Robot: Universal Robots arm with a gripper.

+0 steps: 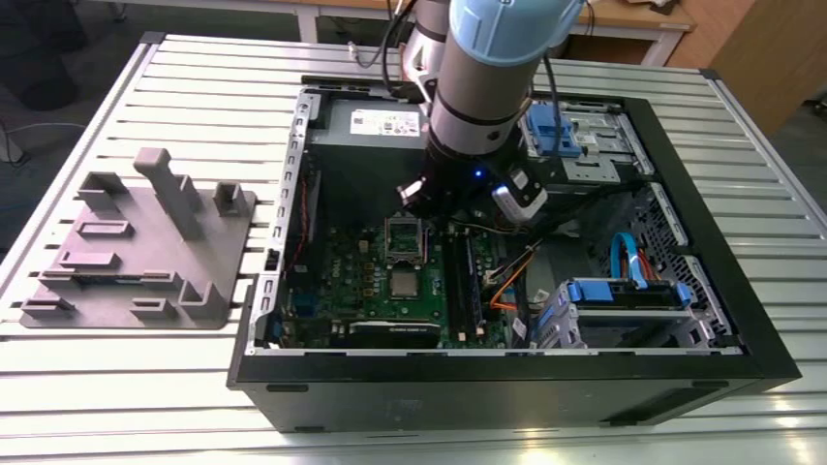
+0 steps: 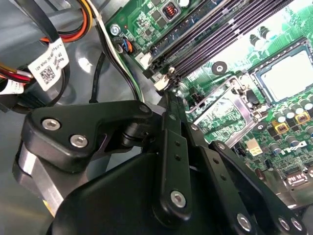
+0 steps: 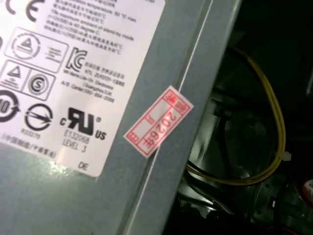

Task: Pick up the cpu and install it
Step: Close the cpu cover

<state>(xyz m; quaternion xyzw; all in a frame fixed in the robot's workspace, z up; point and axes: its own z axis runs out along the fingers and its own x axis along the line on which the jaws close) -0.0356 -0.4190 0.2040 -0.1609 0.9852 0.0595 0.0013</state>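
Gripper [image 1: 446,221] sits low inside the open PC case [image 1: 723,320], just above the motherboard [image 1: 368,291], near the upright metal socket frame [image 1: 405,235]; it's clenched shut on nothing. CPU [image 1: 405,283] lies flat in the socket below that frame, pale silver top up, apart from the gripper. In the second wrist view the cpu [image 2: 293,78] is a pale square past the memory slots [image 2: 230,36], with the black gripper linkage [image 2: 176,161] in front and a cable bundle [image 2: 83,29] to the side. First wrist view gives the power supply label [image 3: 73,58], a red sticker [image 3: 159,121] and a yellow wire [image 3: 274,127]. Arm [image 1: 485,68] comes down near vertical from above. Grey fixture tray [image 1: 142,252] sits on the slatted table [image 1: 130,387], exterior view's left.
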